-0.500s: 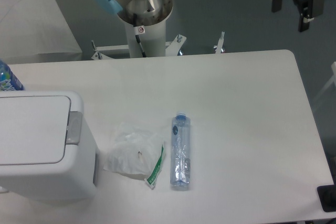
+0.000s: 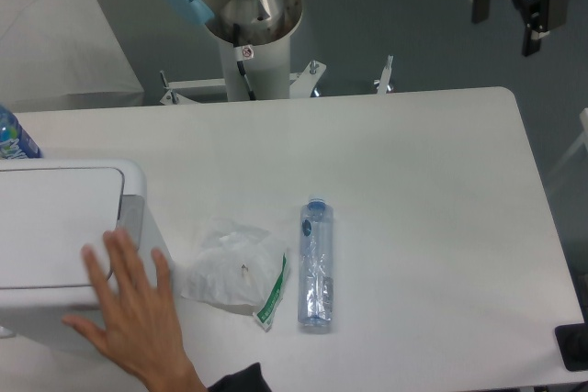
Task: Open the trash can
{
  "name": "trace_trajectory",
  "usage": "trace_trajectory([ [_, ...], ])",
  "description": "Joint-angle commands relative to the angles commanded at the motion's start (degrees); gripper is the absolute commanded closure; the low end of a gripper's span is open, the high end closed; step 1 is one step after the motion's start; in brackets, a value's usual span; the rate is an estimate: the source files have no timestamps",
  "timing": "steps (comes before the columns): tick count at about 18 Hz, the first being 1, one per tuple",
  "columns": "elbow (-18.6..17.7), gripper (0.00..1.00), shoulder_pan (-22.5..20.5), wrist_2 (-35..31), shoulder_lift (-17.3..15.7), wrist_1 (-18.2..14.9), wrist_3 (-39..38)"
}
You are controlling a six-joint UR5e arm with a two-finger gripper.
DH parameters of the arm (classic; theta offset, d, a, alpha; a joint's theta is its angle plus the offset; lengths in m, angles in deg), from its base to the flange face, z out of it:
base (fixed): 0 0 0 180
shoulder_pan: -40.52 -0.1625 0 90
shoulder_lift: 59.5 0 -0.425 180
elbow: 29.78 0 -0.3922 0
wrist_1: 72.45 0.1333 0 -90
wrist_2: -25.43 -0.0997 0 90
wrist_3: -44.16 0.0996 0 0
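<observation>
A white worktop fills most of the camera view. At its left edge stands the trash can, white and boxy, its flat lid down. A bare human hand reaches in from the bottom edge and lies spread on the can's right front corner, fingers over the grey push tab. Just right of the can lies a crumpled white plastic bag with a green strip, and beside it a clear water bottle on its side, blue cap pointing away. The robot base rises behind the worktop. The tool hangs at the top right, well apart from everything, its two dark fingers parted.
</observation>
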Motion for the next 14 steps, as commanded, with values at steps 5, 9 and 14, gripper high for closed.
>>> trace_trajectory([
  [5,-0.2,0.0,1.9,0.4,0.1,0.6,-1.5],
  [9,-1.0,0.0,2.0,3.2,-0.5,0.3,-7.5],
  [14,-2.7,0.0,6.5,8.3,-0.9,1.0,-30.2],
])
